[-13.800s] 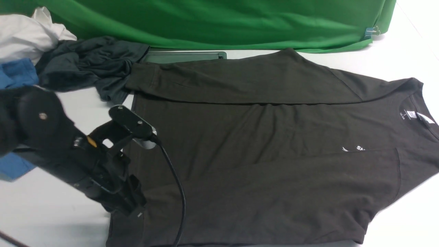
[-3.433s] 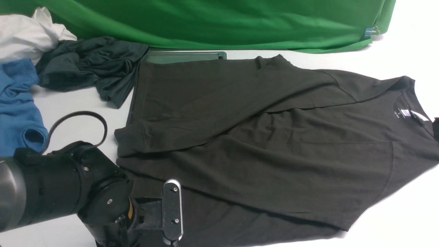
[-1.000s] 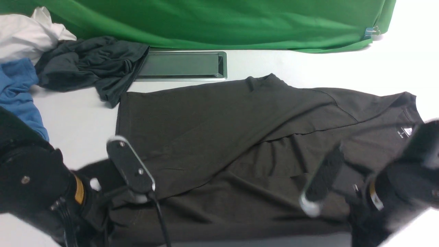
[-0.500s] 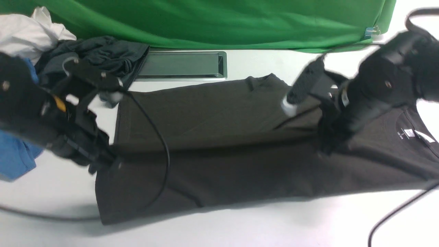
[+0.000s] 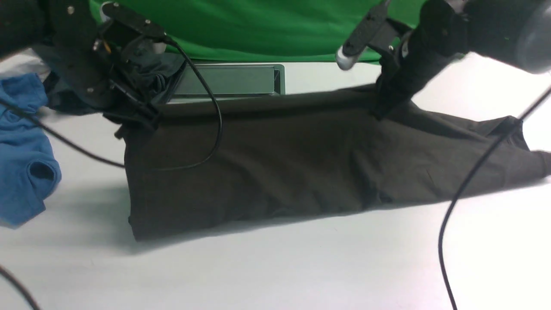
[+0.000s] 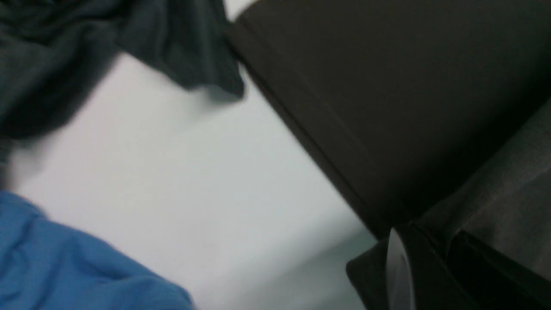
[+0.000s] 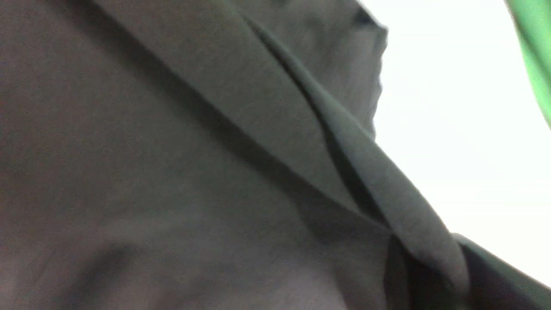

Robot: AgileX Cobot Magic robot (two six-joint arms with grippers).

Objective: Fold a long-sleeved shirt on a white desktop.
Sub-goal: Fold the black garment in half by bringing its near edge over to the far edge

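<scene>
left gripper [image 5: 138, 122] and right gripper [image 5: 379, 111] each pinch the raised edge of the shirt [image 5: 275, 172], its lower part resting on the desk [image 5: 301, 267]; best carried level, then lowered evenly for a flat fold.

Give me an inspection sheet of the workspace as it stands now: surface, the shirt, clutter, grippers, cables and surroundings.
Surface: white desktop, bare in the foreground; grey cable slot inset near the back.
Job's things: long-sleeved shirt held up along its far edge, draping down to the desktop.
Clutter: blue shirt on the left; dark grey garment behind it.
Grippers: left gripper shut on the shirt's far left corner; right gripper shut on its far edge further right.
Cables: left arm's cable loops across the shirt; right arm's cable crosses the shirt's right end and the desktop.
Surroundings: green cloth backdrop.
</scene>
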